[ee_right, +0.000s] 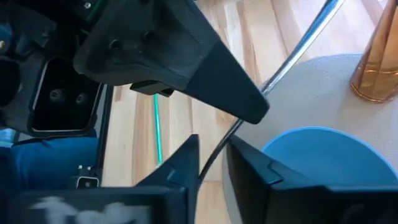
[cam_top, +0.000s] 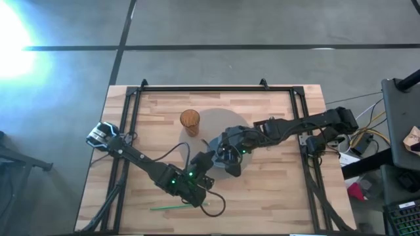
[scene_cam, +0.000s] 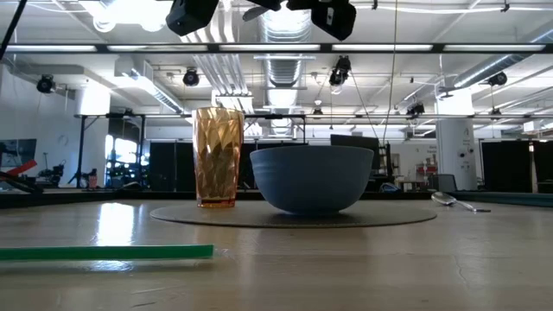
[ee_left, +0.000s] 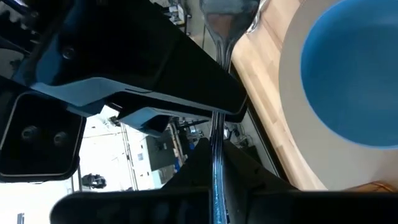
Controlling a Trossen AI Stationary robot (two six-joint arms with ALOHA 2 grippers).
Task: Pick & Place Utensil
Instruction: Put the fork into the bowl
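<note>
Utensil [ee_left: 216, 155] gripped by both hands above wooden table [cam_top: 275, 190].

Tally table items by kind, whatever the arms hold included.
Amber cup: 1
Blue bowl: 1
Round mat: 1
Green straw: 1
Metal utensils: 2, a spoon on the table and a held utensil in the left gripper
Total: 6

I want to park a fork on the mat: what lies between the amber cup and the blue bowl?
Nothing: the low view shows only a narrow strip of bare grey mat between amber cup and blue bowl.
</note>
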